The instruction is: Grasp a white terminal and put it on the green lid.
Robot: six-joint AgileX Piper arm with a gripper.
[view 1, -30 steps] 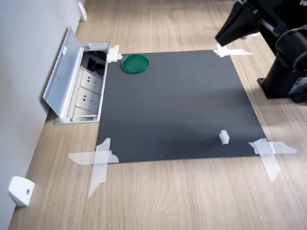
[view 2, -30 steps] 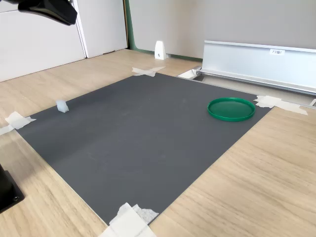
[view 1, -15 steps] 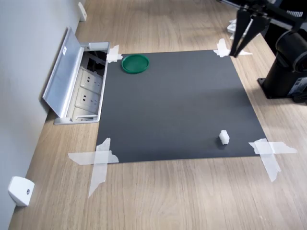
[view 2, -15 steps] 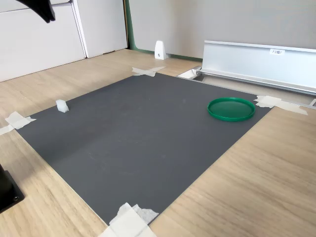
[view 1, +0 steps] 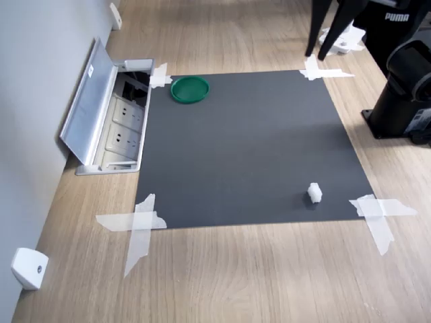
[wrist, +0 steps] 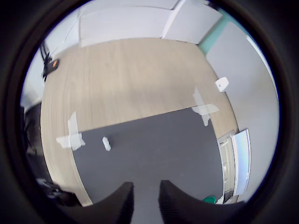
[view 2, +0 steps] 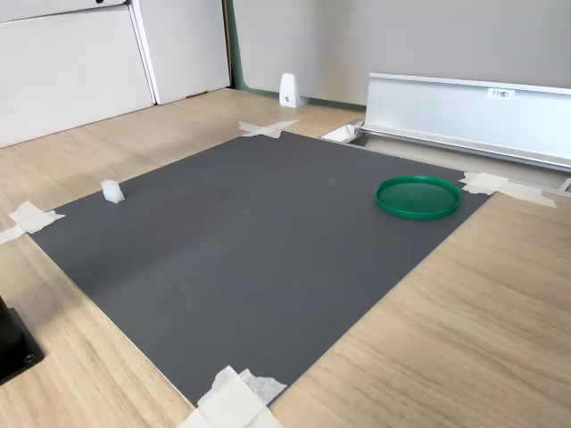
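Terminal (view 1: 314, 192): sitting upright on the black mat (view 1: 249, 148) at its 5 o'clock corner in the first exterior view, untouched, nothing gripping it.
Lid (view 1: 189, 89): lying flat at the mat's 11 o'clock corner, well apart from the terminal, carrying nothing.
Hand (view 1: 326, 30): hanging high beyond the mat's 1 o'clock corner, fingers apart and holding nothing.
Progress: judged barely begun; approach, grasp, carry and release are all remaining.
Desk (view 1: 256, 276): light wood, with tape (view 1: 140, 222) pinning the mat's corners.
Room: socket box (view 1: 111, 121) standing open at 9 o'clock beside a grey wall.
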